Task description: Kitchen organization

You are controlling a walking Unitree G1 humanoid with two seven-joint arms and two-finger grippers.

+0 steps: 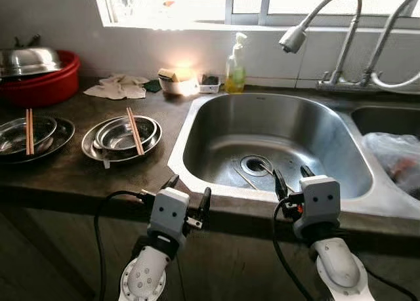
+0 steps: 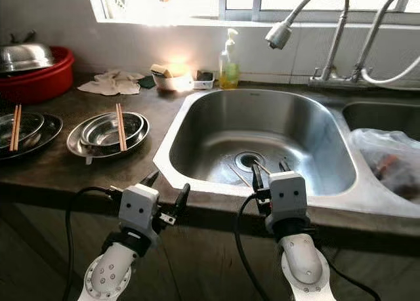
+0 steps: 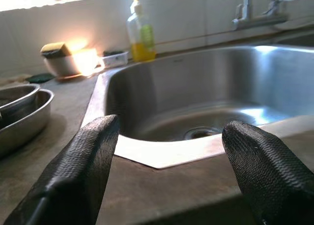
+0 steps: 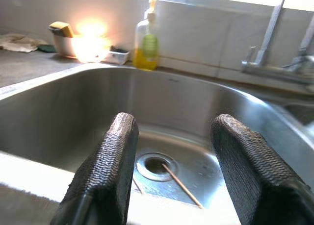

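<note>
White arms reach level toward the sink (image 1: 197, 127), left gripper (image 1: 189, 195) and right gripper (image 1: 291, 178) jaws released.

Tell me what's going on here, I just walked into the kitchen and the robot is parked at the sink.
The robot stands at the counter with both arms raised and nothing in either gripper. The left gripper is open over the counter edge, near the sink corner. The right gripper is open above the sink's front rim, facing the drain, where a pair of chopsticks lies. On the counter to the left, more chopsticks rest across stacked metal dishes.
</note>
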